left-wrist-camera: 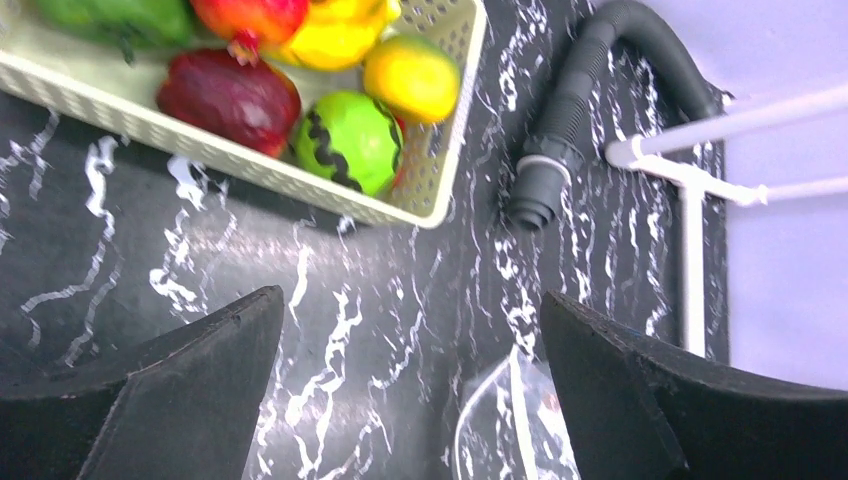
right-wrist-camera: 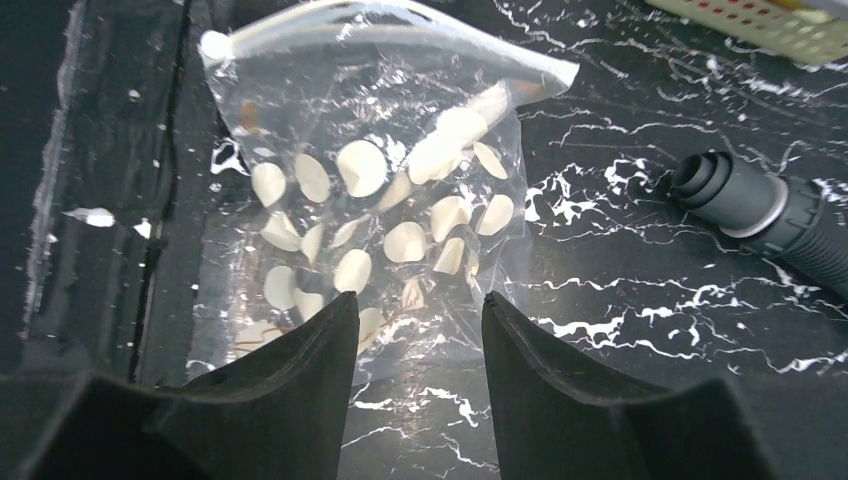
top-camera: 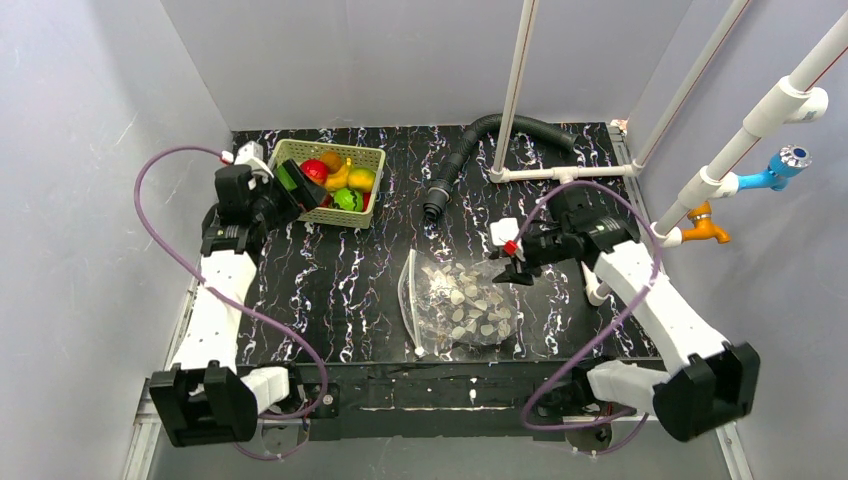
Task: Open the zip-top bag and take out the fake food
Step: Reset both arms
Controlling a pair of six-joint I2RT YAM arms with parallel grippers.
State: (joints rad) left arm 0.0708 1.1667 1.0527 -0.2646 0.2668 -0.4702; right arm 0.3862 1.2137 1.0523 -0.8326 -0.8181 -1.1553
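Top external, left arm: stretched forward along the left side, wrist turned toward the pale green basket.
Left gripper: jaws spread wide, holding nothing, well above the table just beside the basket's near-left corner.
Right arm: elbow bent, forearm angled inward toward the middle.
Right gripper: fingers partly apart, hovering well above the edge of the zip-top bag opposite its zip strip, not clamped.
Zip-top bag: lying near the front middle of the table.
Fake food: piled in the basket.
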